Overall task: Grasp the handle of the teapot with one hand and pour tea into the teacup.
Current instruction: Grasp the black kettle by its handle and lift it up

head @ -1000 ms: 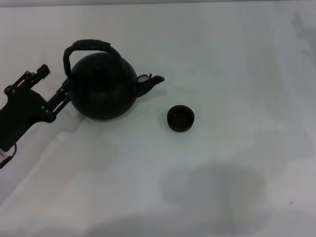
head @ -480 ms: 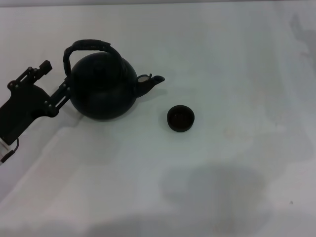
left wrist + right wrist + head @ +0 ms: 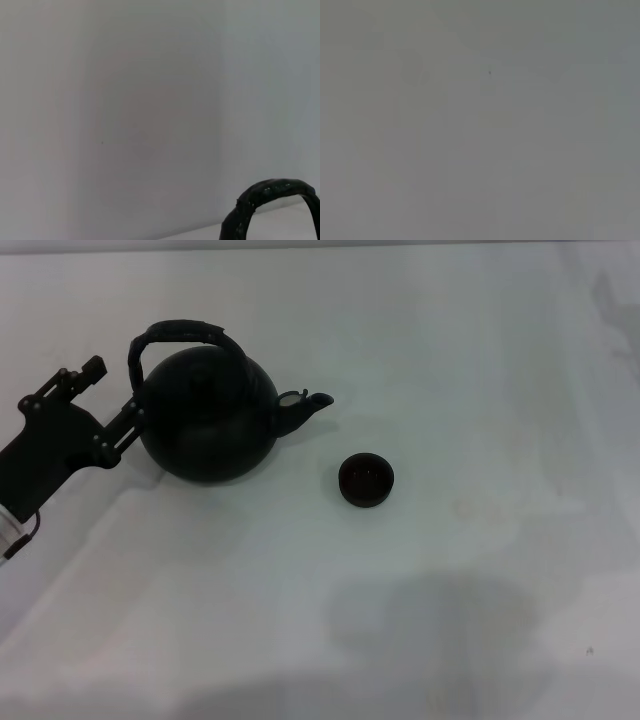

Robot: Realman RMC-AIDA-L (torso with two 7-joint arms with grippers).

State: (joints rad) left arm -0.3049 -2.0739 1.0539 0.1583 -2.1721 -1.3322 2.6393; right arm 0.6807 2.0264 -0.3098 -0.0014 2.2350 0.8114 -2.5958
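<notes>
A round black teapot stands upright on the white table at the left, its spout pointing right toward the small dark teacup. The arched black handle rises over the pot's top, and part of it also shows in the left wrist view as the handle. My left gripper is open just left of the pot, below the handle's left end. Its nearer finger lies close against the pot's side, and I cannot tell whether it touches. The right gripper is out of view.
The white table spreads wide around the pot and cup. The right wrist view shows only a plain grey surface.
My left gripper has shifted slightly farther away across the table, staying beside the teapot. The pot and the cup have not moved.
</notes>
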